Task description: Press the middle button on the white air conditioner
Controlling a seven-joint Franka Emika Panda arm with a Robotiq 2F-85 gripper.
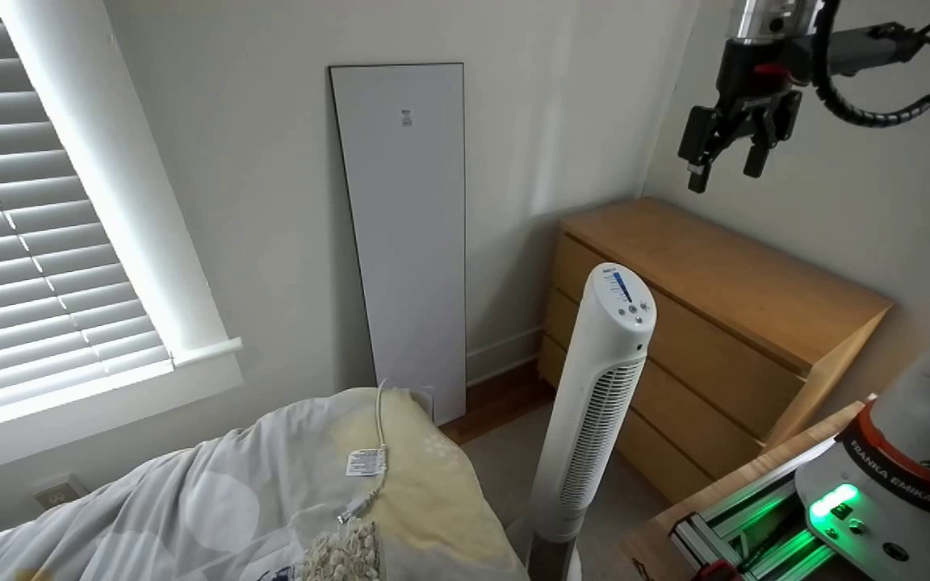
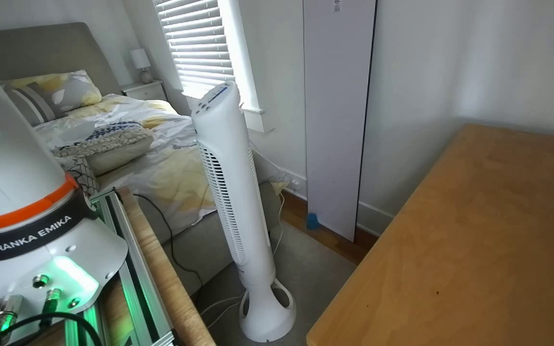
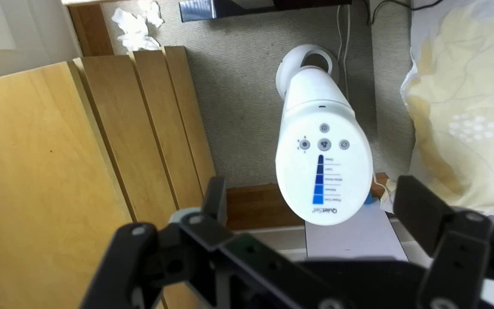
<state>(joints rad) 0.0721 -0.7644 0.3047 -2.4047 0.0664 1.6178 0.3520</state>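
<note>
Fingers [image 3: 420, 212] gape wide, empty, apparently above the tower [image 2: 243, 204] on carpet [image 3: 238, 98] near a dresser [image 1: 723, 339].

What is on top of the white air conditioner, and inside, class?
On top, four grey buttons, a blue bar and printed labels; the white casing hides the inside.

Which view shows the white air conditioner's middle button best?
The wrist view: it looks down onto the control panel, so the middle button shows face-on, its symbol visible. Both exterior views show it at most as a tiny dot, symbol unreadable.
</note>
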